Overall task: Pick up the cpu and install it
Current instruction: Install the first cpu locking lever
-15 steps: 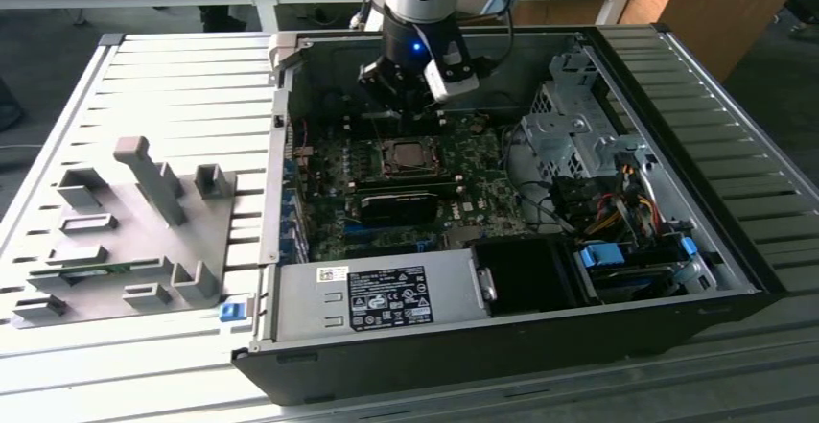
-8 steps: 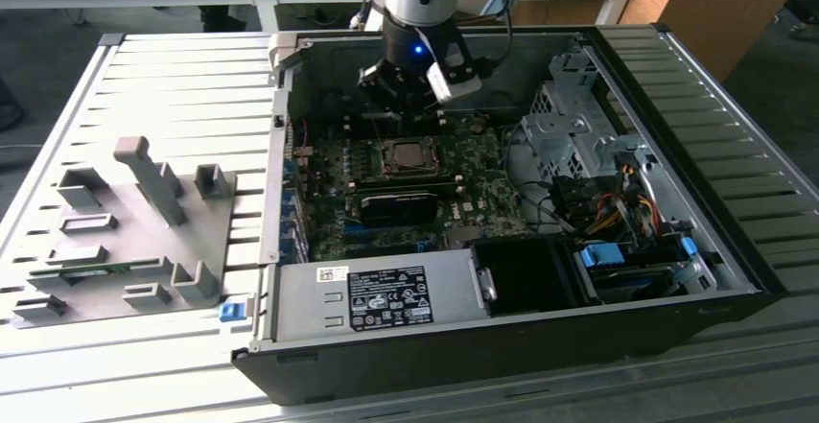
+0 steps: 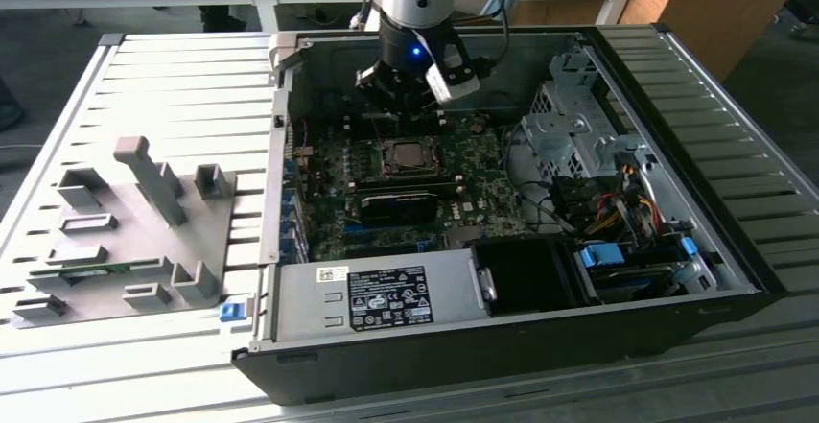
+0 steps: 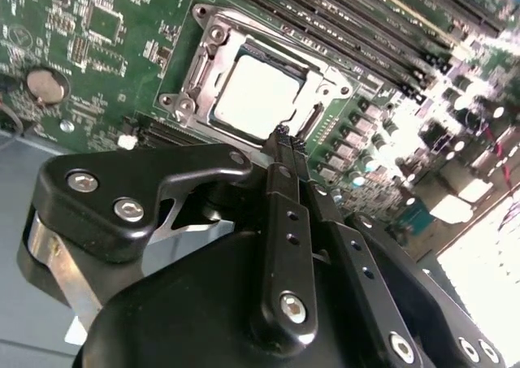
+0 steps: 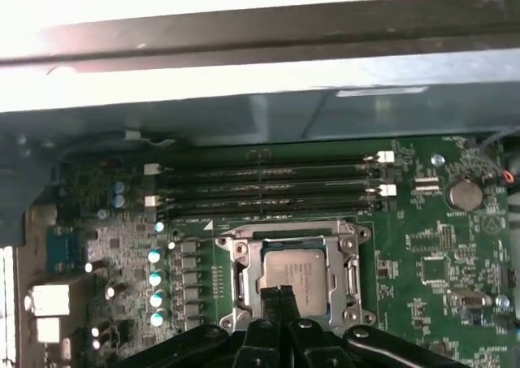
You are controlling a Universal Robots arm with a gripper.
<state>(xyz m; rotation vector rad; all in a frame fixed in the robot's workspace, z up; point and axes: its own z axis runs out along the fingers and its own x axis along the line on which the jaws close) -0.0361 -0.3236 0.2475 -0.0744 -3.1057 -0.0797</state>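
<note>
Cpu [image 5: 294,274] sits flat in the socket [image 5: 294,280], silver top up, near the middle of the motherboard [image 5: 422,254] inside the open PC case [image 3: 716,279], so placement looks done. Gripper [image 4: 286,145] hangs over the socket's edge w/ jaws clenched together and nothing between them; both wrist views show the fingertips pressed into one point, holding nothing. Tip seems aimed at the chip's near edge, prob. to nudge or check seating rather than grasp, tho whether it touches I can't tell. Socket frame reads as open around the chip. Memory slots [image 5: 268,189] run along the socket's far side, toward the case wall. Grey fixture tray [image 3: 128,241] lies on the slatted table [image 3: 179,78], outside the case at the exterior view's left.
</note>
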